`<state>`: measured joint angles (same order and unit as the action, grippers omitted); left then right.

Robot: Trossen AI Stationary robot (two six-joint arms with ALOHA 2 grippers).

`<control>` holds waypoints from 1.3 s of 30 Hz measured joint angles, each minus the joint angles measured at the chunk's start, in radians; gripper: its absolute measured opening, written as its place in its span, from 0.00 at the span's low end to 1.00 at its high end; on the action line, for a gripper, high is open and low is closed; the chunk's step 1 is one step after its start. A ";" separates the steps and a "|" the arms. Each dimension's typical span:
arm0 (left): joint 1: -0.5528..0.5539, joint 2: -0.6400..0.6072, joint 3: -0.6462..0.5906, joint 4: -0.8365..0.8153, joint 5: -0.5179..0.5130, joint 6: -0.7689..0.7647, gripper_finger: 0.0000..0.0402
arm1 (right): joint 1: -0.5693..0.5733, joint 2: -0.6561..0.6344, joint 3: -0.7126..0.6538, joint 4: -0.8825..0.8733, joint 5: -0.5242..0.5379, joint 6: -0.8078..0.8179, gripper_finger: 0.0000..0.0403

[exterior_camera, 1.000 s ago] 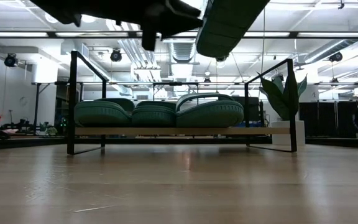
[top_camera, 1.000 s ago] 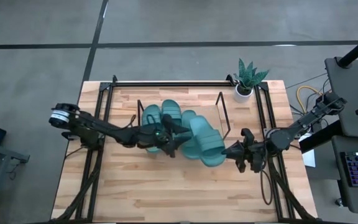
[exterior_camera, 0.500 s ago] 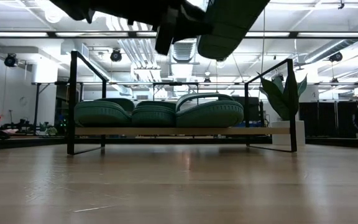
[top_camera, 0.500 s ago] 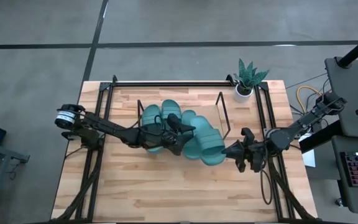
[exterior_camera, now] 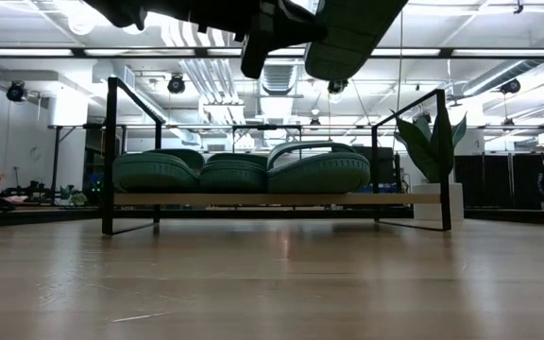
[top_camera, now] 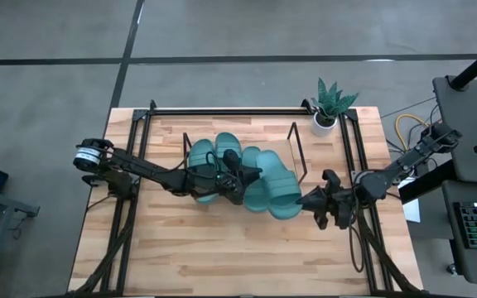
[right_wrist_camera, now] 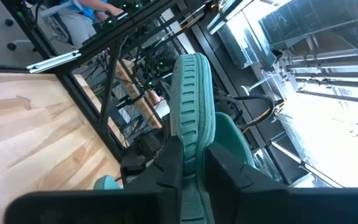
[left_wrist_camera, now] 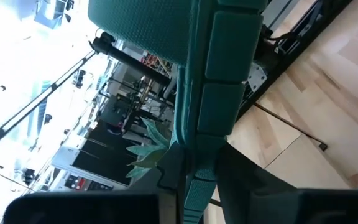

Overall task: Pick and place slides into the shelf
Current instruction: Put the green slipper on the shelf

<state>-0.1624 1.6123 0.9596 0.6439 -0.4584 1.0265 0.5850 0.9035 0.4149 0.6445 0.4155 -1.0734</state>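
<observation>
- Table (top_camera: pixel 222 257): light wood top, flanked by black frame rails (top_camera: pixel 128 223) down each side.
- Shelf (top_camera: pixel 296 157): low rack of thin black rods with upright end frames and a pale wood base, standing toward the far middle of the table; in the low view (exterior_camera: pixel 272 199) it sat level, end frames upright.
- Slides on the shelf (exterior_camera: pixel 234 172): three teal-green sandals lay side by side on the wood base, crowded toward one end, the other end of the base bare; seen from above (top_camera: pixel 205 153) they were partly covered by the left arm.
- Fourth slide (top_camera: pixel 273 192): held in the air above the table, in front of the shelf, its long axis running diagonally between the two grippers; in the low view (exterior_camera: pixel 352 38) its underside showed at the upper edge, well above the shelved ones.
- Left gripper (top_camera: pixel 240 179): reached across from the left side of the table, fingers clamped on the edge of the fourth slide's end nearer the shelf; the left wrist view (left_wrist_camera: pixel 194 168) showed the sole edge pinched between the dark fingers.
- Right gripper (top_camera: pixel 303 201): reached in from the right side, fingers closed on the opposite end of the same slide; the right wrist view (right_wrist_camera: pixel 190 158) showed the ribbed sole edge standing up between its fingers.
- Potted plant (top_camera: pixel 328 106): small white pot with green leaves, at the far right corner of the table, just beside the shelf's right end.
</observation>
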 joint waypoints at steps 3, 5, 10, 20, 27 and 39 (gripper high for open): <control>0.004 0.000 0.000 0.004 -0.004 0.001 0.10 | 0.000 0.000 0.000 0.015 0.000 0.004 0.16; 0.005 0.000 0.000 0.005 -0.015 0.001 0.10 | -0.001 0.000 0.000 0.023 0.004 0.003 0.21; 0.006 -0.006 -0.003 -0.007 -0.125 0.017 0.09 | 0.006 0.000 0.023 0.012 0.120 -0.005 0.30; 0.011 -0.048 -0.022 -0.065 -0.230 0.061 0.08 | 0.057 0.013 0.127 -0.242 0.265 0.057 0.50; 0.012 -0.050 -0.022 -0.062 -0.232 0.057 0.08 | 0.064 0.135 0.254 -0.375 0.368 0.107 0.61; 0.015 -0.050 -0.028 -0.061 -0.273 0.064 0.08 | 0.108 0.338 0.490 -0.666 0.719 0.223 0.57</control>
<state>-0.1471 1.5623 0.9318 0.5827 -0.7309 1.0904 0.6927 1.2417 0.9052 -0.0213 1.1341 -0.8501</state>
